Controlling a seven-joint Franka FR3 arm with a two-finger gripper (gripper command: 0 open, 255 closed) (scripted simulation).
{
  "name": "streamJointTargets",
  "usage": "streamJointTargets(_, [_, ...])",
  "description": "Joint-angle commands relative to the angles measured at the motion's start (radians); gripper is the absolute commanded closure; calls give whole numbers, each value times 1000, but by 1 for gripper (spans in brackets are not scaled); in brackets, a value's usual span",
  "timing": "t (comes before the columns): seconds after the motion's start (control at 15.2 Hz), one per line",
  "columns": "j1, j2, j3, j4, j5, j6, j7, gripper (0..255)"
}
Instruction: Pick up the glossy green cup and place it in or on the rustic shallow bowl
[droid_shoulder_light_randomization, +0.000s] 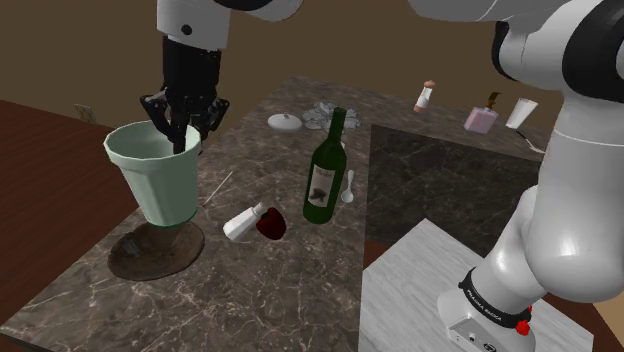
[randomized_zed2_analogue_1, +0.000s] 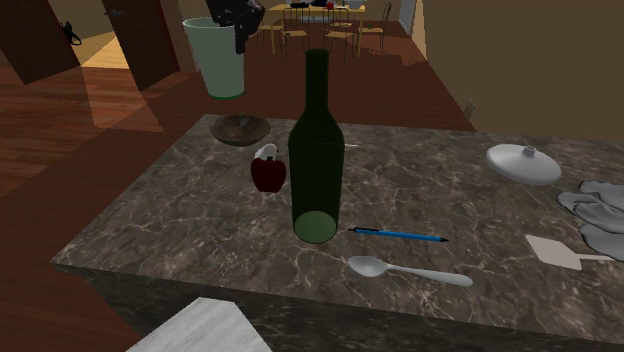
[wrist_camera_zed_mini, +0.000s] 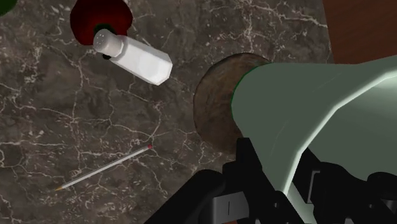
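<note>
Shoulder view: high, beside the stand (droid_shoulder_light_randomization: 420, 290), facing down and left over the table (droid_shoulder_light_randomization: 270, 290), with the arm close in the foreground. Second exterior view: lower, near the table's edge, looking from the shoulder view's right toward its left. The dark green bottle (randomized_zed2_analogue_1: 316, 150) is nearest, the pale green cup (randomized_zed2_analogue_1: 215, 60) and brown bowl (randomized_zed2_analogue_1: 240, 130) at the far end. Wrist view: very near, looking down along the gripper (wrist_camera_zed_mini: 280, 184) at the cup wall, bowl and table. All three share the cup, bowl and red pepper (wrist_camera_zed_mini: 95, 16).

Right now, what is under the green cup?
The brown shallow bowl lies beneath the green cup, which the jaws hold by its rim. The cup hangs above the bowl, with a clear gap between them.
</note>
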Motion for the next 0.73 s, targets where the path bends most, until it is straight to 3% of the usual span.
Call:
streamJointTargets(0.0, [36,101,-3,148,-44,-49,29,255])
streamJointTargets(0.13, [88,219,-11,334,-87,-118,55,255])
streamJointTargets(0.66, [74,204,-13,215,-80,-16,44,255])
